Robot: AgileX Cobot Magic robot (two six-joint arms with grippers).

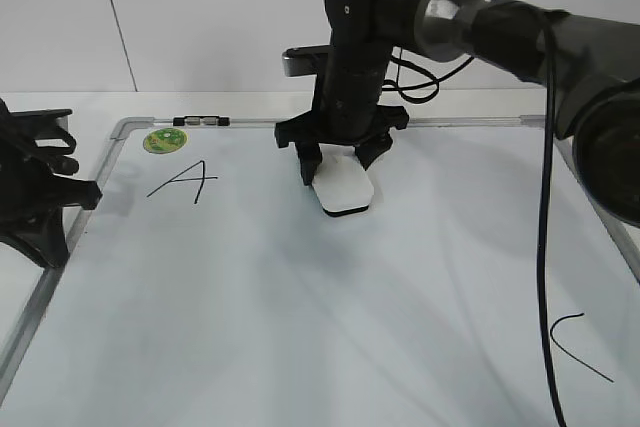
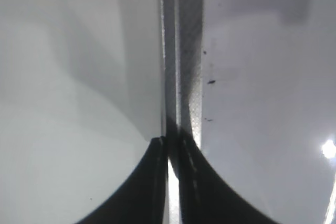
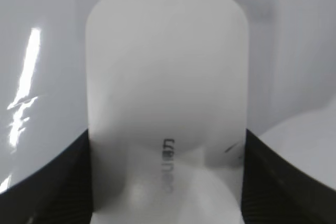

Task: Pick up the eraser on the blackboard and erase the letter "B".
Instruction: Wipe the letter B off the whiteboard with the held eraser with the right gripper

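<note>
While your left tool [image 1: 85, 192] rests clenched over the board's left frame edge, your right tool [image 1: 340, 162] grips the eraser [image 1: 343, 190] flat on the blackboard [image 1: 300, 317], right of the "A" [image 1: 185, 182]. No "B" shows; it may lie under the eraser.

On the blackboard [image 1: 300, 297] I can read a handwritten black "A" [image 1: 183, 182] near its upper left, and a partial curved stroke [image 1: 577, 345] at lower right that I can't make out as a letter. The eraser [image 3: 167, 103] carries a small grey logo [image 3: 169, 165], and the round green sticker [image 1: 165, 140] bears print, both too blurred for me to read
</note>
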